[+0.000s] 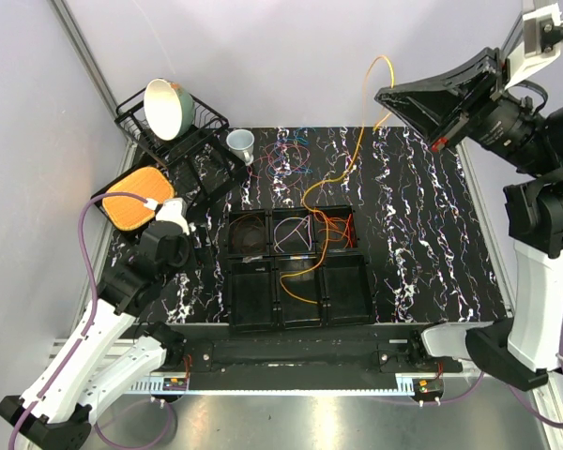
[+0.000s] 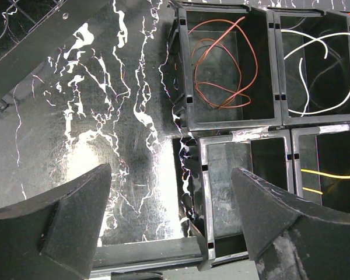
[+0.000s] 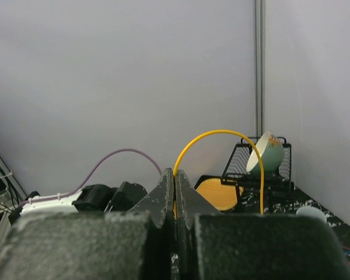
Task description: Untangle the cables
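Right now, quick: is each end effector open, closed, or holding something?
Left end effector: open, holding nothing.
Right end effector: closed on the yellow cable.

Robot lab: panel walls [image 1: 263, 56], aluminium frame [image 1: 80, 47]

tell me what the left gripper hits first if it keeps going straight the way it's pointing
Most likely the bare table, just left of the empty near bin. The open left gripper aims down there; its right finger might clip the bin wall, though depth is unclear.
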Available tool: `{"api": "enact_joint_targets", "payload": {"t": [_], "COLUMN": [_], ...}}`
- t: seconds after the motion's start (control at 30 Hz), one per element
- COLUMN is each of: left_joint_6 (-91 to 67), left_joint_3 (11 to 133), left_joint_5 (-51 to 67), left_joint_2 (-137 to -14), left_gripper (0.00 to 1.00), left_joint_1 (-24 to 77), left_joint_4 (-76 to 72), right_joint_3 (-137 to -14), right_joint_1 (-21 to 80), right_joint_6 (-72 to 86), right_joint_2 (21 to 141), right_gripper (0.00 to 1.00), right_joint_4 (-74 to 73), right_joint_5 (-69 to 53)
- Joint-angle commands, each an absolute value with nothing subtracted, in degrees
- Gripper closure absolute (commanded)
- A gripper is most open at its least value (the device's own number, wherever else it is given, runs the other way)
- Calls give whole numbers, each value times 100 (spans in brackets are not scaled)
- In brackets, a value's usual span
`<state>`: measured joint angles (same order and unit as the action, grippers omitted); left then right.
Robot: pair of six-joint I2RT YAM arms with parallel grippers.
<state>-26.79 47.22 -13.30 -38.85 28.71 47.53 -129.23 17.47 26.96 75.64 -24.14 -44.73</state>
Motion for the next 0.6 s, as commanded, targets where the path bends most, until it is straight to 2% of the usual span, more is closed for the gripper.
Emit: {"api": "enact_joint_targets", "payload": {"t": [0.0,0.1,0.27,0.57], "left_joint_6": [-2637,-2637,-2637,-2637], "left_joint_3": [4808,4808,4808,4808], "left_joint_5": [-1301,-1292,-1301,-1301], "left_joint_2": [-3929,-3946,-3955,-3999], "left_gripper": [14,14,14,14], "left_joint_1": [2839,2839,2839,2839], "left_joint_4": [4526,4526,4526,4526], "right_joint_3": [-11991,-11313,-10733,-10643], "right_joint_1": [1758,1801,2301,3224], "right_joint_6": [3172,3629,3568,3209], "right_joint_2": [7392,7304,7365,7673], "right_gripper": [100,100,100,100], "right_joint_4": [-1402,-732,-686,-1133], "right_joint_5": [-4719,-4930,-4826,-4825]}}
